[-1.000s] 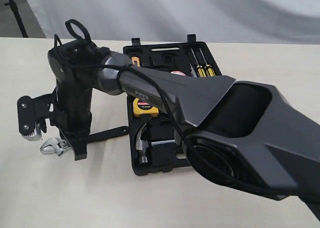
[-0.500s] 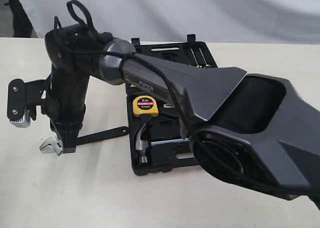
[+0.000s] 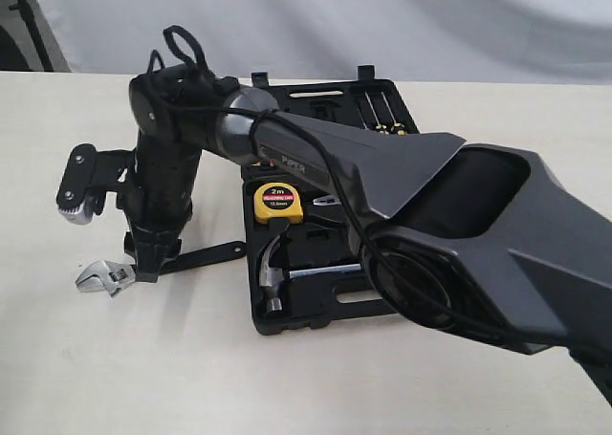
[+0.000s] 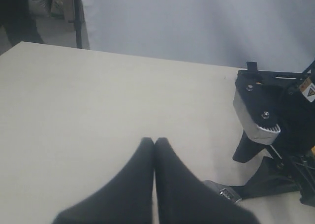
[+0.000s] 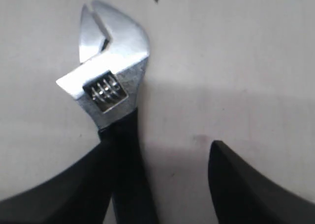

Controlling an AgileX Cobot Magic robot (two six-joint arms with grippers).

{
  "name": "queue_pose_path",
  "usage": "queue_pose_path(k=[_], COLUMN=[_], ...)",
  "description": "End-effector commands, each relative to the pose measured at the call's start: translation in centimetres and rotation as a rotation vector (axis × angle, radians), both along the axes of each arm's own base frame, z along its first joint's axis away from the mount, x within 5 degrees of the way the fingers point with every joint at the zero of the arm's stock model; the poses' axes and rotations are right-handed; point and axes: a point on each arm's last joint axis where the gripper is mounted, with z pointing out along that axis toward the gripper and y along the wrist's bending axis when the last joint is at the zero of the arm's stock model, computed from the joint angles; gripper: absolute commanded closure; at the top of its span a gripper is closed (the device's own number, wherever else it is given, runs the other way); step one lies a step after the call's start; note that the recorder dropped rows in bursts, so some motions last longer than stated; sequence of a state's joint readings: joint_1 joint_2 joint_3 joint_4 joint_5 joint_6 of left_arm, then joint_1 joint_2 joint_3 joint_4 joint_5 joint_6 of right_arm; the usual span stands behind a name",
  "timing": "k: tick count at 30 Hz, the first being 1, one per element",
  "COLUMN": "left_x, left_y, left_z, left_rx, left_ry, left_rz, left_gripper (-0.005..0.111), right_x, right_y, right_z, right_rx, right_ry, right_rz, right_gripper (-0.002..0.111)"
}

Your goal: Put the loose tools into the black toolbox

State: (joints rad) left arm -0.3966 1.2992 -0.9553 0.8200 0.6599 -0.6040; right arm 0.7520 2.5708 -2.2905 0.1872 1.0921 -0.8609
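Steel-jawed wrench [image 3: 103, 277], handle partly hidden behind rt tool [image 3: 145, 269]

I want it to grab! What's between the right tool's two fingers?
In the right wrist view, the adjustable wrench's black handle, beside one finger; bare table up to the other.

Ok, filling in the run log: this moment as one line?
wrench: on table, outside toolbox | right gripper: open, astride its handle | hammer: in toolbox | left gripper: shut, empty
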Motion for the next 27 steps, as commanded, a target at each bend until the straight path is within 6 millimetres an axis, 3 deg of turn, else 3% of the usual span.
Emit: queue_pose_path(k=[1,4,7,15,19,22,27], left_x=[-0.2,-0.2,-0.2,-0.2,-0.2,-0.2,-0.2], left_y=[0.0,0.0,0.0,0.0,0.0,0.0,0.0], left_z=[-0.1,-0.1,-0.1,-0.1,-0.1,-0.1,-0.1], left_rx=[-0.027,-0.027,-0.027,-0.027,-0.027,-0.027,-0.027], left_ry=[-0.005,-0.005,-0.005,-0.005,-0.005,-0.005,-0.005], left_rz=[0.001,0.001,0.001,0.001,0.001,0.001,0.001], left_gripper=[0.105,0.105,0.105,0.105,0.105,0.105,0.105], right_x=[-0.5,-0.7,-0.6,0.4,0.0,0.0,0.2], right_y=[-0.5,-0.5,-0.6,0.7,1.2,1.2,1.3], right_z=[-3.1,-4.1,-3.6,2.6,3.9,3.3,-0.3], right_rx=[-0.064,-0.093,-0.094,0.051,0.123,0.112,0.047], right_ry=[0.113,0.141,0.12,0.024,0.069,0.069,0.097], right_rz=[-0.017,-0.008,-0.004,-0.051,-0.042,-0.032,-0.032], right_gripper=[0.055,0.055,0.055,0.055,0.055,0.055,0.055])
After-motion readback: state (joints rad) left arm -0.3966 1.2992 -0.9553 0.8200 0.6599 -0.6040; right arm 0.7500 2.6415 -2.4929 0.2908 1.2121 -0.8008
